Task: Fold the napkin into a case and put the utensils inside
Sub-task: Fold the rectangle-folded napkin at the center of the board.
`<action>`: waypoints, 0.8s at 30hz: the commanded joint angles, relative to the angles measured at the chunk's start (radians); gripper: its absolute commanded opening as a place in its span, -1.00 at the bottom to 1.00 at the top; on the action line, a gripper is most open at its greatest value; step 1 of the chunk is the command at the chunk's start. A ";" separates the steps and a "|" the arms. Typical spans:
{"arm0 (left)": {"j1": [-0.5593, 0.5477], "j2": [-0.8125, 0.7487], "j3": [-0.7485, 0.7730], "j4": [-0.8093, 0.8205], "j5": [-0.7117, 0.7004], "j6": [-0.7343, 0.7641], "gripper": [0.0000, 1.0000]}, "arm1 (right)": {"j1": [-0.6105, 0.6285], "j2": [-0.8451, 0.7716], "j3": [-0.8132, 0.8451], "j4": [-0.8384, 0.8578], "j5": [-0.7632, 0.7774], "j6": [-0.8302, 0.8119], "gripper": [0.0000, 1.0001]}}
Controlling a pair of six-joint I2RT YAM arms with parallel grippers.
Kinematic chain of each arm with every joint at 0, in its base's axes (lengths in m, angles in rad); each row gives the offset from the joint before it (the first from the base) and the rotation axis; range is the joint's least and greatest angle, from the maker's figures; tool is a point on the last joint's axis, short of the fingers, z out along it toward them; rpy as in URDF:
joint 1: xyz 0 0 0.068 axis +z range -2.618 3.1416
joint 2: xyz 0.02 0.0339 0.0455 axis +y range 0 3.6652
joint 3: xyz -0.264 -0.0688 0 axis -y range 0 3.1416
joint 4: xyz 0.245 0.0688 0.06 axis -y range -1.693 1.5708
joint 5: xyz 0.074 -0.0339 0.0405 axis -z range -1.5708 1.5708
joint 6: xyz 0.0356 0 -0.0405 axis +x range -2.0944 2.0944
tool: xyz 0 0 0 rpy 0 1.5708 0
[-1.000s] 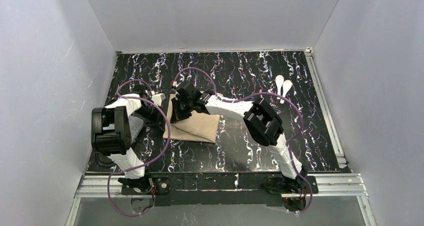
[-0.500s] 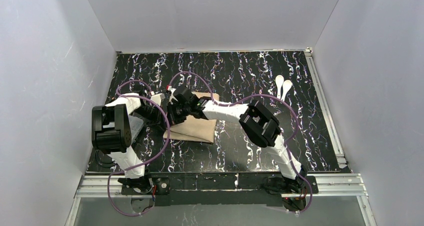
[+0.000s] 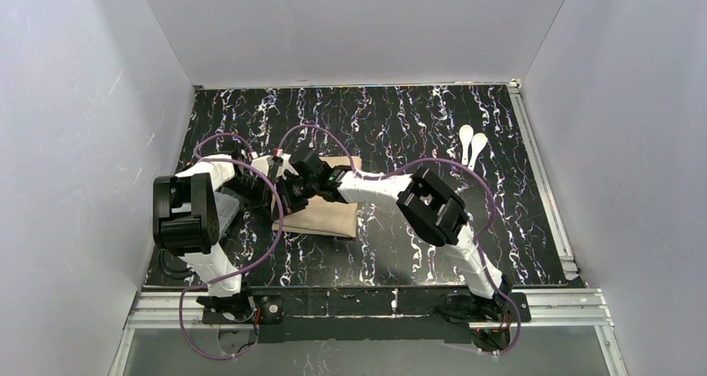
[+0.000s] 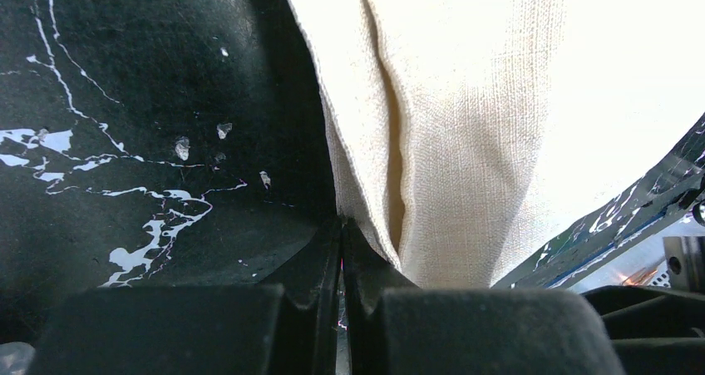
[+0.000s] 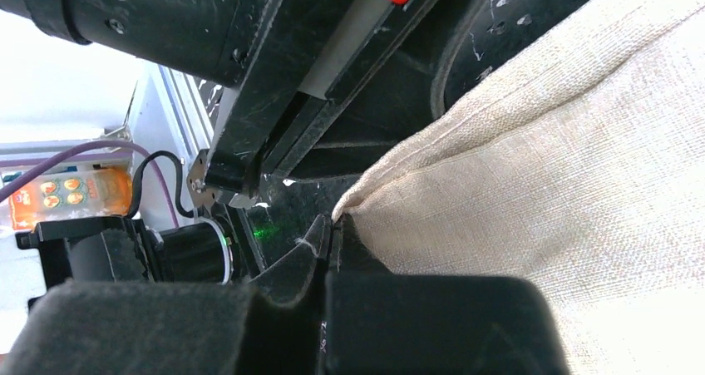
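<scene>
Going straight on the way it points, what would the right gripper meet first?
Most likely the left gripper, whose black body sits just beyond the napkin corner the right gripper pinches; gap unclear.

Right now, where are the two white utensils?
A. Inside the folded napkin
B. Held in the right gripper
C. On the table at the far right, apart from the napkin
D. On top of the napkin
C: the utensils lie side by side on the bare table near its far right edge, well away from the napkin.
</scene>
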 commanded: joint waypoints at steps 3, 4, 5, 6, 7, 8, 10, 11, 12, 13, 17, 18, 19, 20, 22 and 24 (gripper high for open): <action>0.007 -0.023 0.008 -0.013 -0.020 0.009 -1.00 | 0.009 -0.012 -0.032 0.025 -0.023 -0.008 -0.97; 0.007 -0.027 0.011 -0.016 -0.024 0.010 -1.00 | 0.010 -0.005 -0.032 0.016 -0.023 -0.012 -0.97; 0.009 -0.031 0.016 -0.020 -0.027 0.011 -1.00 | 0.010 0.003 -0.030 0.014 -0.025 -0.012 -0.97; 0.011 -0.032 0.021 -0.025 -0.028 0.014 -1.00 | 0.010 0.014 -0.026 0.009 -0.026 -0.014 -0.95; 0.013 -0.032 0.032 -0.032 -0.031 0.015 -1.00 | 0.009 0.022 -0.020 0.007 -0.028 -0.015 -0.86; 0.014 -0.034 0.042 -0.040 -0.036 0.018 -1.00 | 0.009 0.027 -0.013 0.005 -0.028 -0.015 -0.76; 0.016 -0.041 0.059 -0.056 -0.046 0.026 -1.00 | 0.011 0.031 0.004 0.002 -0.028 -0.017 -0.52; 0.017 -0.047 0.068 -0.064 -0.051 0.029 -1.00 | 0.010 0.030 0.013 0.002 -0.029 -0.017 -0.37; 0.016 -0.053 0.076 -0.070 -0.058 0.033 -1.00 | 0.010 0.028 0.023 0.000 -0.029 -0.016 -0.16; 0.018 -0.058 0.085 -0.079 -0.065 0.037 -1.00 | 0.010 0.024 0.029 0.002 -0.031 -0.013 0.01; 0.026 -0.075 0.136 -0.133 -0.080 0.047 -0.89 | 0.000 0.006 0.047 0.017 -0.051 0.009 0.37; 0.032 -0.081 0.149 -0.148 -0.082 0.050 -0.87 | -0.006 -0.004 0.049 0.018 -0.063 0.015 0.42; 0.039 -0.089 0.165 -0.166 -0.083 0.056 -0.84 | -0.014 -0.022 0.048 0.023 -0.084 0.024 0.48; 0.045 -0.092 0.178 -0.180 -0.088 0.064 -0.84 | -0.025 -0.038 0.044 0.035 -0.103 0.037 0.51; 0.054 -0.099 0.204 -0.201 -0.095 0.076 -0.82 | -0.048 -0.065 0.044 0.056 -0.156 0.062 0.55; 0.062 -0.103 0.230 -0.223 -0.098 0.086 -0.80 | -0.071 -0.097 0.042 0.057 -0.191 0.069 0.57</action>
